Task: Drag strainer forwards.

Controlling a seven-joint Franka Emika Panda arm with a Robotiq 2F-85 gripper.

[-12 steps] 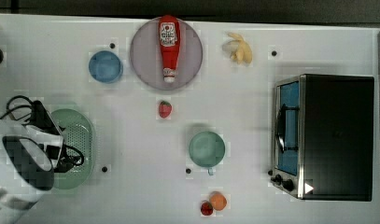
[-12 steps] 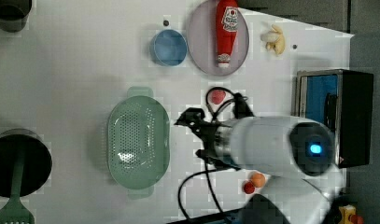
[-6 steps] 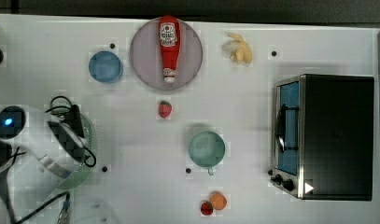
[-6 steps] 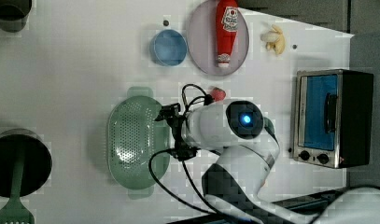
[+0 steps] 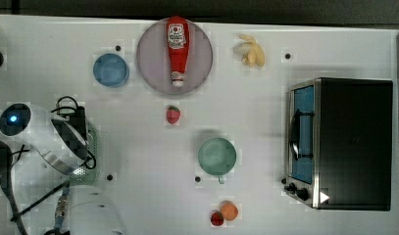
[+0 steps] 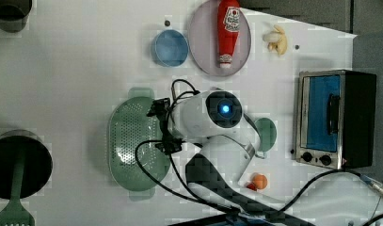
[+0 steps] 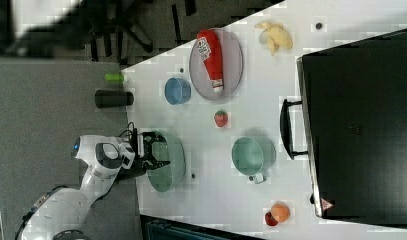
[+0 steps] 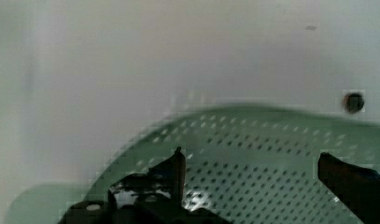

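The white tabletop (image 6: 76, 70) stretched away on all sides of the claw (image 8: 253, 175). The toaster oven (image 6: 335, 120) stood well apart from the claw, toward the left view's right. The mint-green strainer (image 6: 130, 143) lay directly beneath the claw, whose fingers (image 8: 176, 170) hung spread wide over the perforated basin, holding nothing. The grey plate (image 6: 201, 40) carrying a ketchup bottle (image 6: 228, 21) sat beyond the claw toward the left view's top. The blue bowl (image 6: 170, 47) lay near it, closer to the claw. A strawberry (image 5: 173, 114) rested well apart from the claw, toward the top view's right.
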